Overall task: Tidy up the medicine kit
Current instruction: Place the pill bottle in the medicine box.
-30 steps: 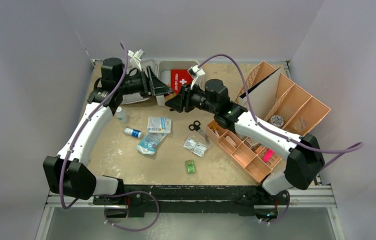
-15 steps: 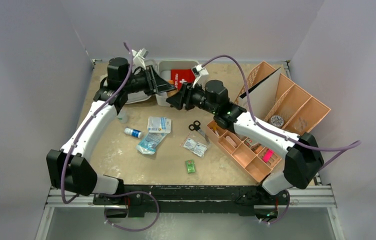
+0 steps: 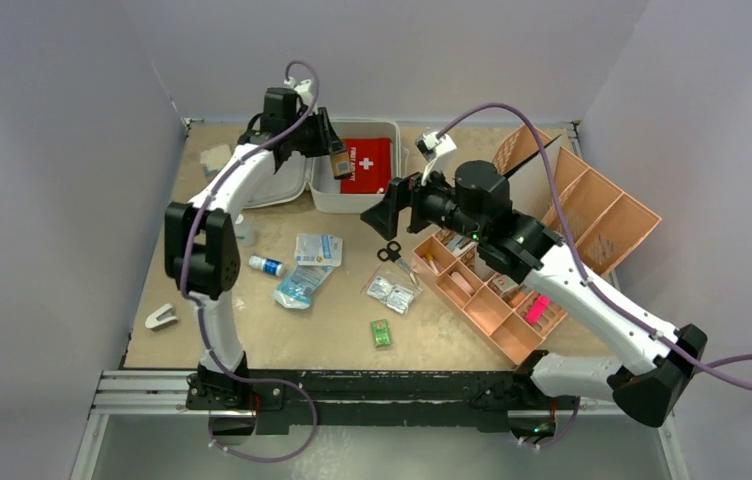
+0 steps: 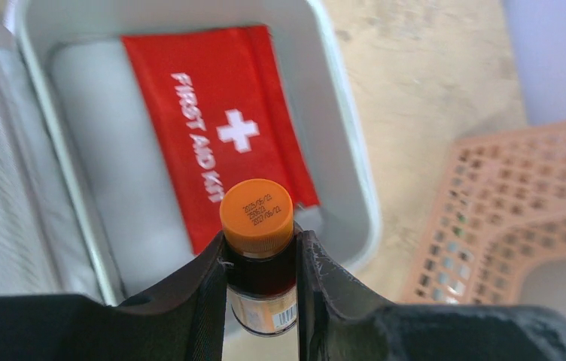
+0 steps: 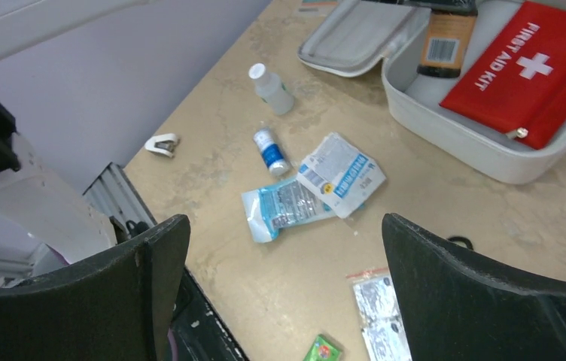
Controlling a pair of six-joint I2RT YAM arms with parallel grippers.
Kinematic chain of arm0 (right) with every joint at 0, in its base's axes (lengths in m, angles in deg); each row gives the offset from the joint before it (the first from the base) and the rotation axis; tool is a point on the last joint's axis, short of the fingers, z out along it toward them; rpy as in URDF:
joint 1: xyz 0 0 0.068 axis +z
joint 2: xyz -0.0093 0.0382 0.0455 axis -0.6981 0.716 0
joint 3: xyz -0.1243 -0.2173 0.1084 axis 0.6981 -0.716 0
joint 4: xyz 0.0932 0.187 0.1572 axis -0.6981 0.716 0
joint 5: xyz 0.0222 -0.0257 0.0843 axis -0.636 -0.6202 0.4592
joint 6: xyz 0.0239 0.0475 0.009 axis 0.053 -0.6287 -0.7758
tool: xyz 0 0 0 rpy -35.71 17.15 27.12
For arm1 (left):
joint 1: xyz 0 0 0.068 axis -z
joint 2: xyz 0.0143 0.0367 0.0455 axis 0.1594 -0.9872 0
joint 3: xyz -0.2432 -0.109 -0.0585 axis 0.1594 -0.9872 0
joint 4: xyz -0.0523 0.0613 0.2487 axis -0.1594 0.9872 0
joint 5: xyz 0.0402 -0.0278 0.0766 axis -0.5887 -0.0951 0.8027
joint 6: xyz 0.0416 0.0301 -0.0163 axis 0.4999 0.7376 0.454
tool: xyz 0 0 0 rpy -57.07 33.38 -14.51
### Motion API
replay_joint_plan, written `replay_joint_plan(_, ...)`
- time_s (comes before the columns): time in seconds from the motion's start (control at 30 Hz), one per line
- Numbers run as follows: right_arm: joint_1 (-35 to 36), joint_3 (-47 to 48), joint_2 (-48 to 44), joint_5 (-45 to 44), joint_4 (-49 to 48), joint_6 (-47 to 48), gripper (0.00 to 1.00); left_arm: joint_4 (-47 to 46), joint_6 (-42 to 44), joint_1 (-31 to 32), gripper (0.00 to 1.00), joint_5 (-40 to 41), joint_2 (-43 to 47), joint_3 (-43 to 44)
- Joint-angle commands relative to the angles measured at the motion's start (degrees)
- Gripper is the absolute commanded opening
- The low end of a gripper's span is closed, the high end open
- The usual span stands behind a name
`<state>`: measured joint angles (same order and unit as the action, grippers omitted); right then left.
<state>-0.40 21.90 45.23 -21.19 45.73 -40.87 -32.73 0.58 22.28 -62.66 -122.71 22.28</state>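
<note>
The medicine kit (image 3: pixel 324 196) lies open at the back of the table, its lid (image 3: pixel 282 182) flat to the left. A red first-aid pouch (image 3: pixel 365 164) lies in its base. My left gripper (image 3: pixel 335 158) hangs over the base's left part, shut on a brown bottle (image 4: pixel 259 259) with an orange cap (image 4: pixel 257 215). In the left wrist view the bottle sits upright between the fingers of the left gripper (image 4: pixel 261 252), above the kit (image 4: pixel 344 143) and the pouch (image 4: pixel 205 128). My right gripper (image 3: pixel 390 212) is wide open and holds nothing, just in front of the kit; beneath the right gripper (image 5: pixel 284 226) is the table.
On the table lie a clear bottle (image 5: pixel 272 89), a blue vial (image 5: pixel 271 150), two gauze packets (image 5: pixel 340 173), foil packs (image 3: pixel 392 293), scissors (image 3: pixel 390 253), a green packet (image 3: pixel 381 333) and a white clip (image 3: pixel 161 318). An orange compartment tray (image 3: pixel 482 300) and a larger orange organizer (image 3: pixel 602 215) stand on the right.
The left arm has moved back and down, carrying the bottle over the kit's base. The right gripper has opened wide and drawn back to the right.
</note>
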Motion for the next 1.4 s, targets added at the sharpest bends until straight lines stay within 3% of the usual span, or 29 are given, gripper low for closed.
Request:
replay_joint_plan(0.0,0.11,1.04,-1.97,-3.81,6.09,1.21,0.99,0.23,8.52,0.26,0.0,6.64,-7.07,12.1)
replay_joint_plan(0.4,0.07,5.75,-1.33,-6.48,10.35,2.64,0.99,-2.57,17.75,0.86,0.0,19.28,-23.54,23.51)
replay_joint_plan(0.73,0.1,6.07,-1.33,-9.77,8.93,2.62,0.99,-3.2,18.68,0.87,0.34,19.91,-29.86,28.04)
replay_joint_plan(1.03,0.12,5.21,-2.89,-10.13,7.93,2.85,0.99,-0.95,19.49,0.89,0.48,18.09,-26.3,28.61)
replay_joint_plan(1.37,0.14,0.93,-7.03,-9.28,7.18,2.8,0.99,6.26,17.57,0.96,0.5,9.78,-7.7,19.49)
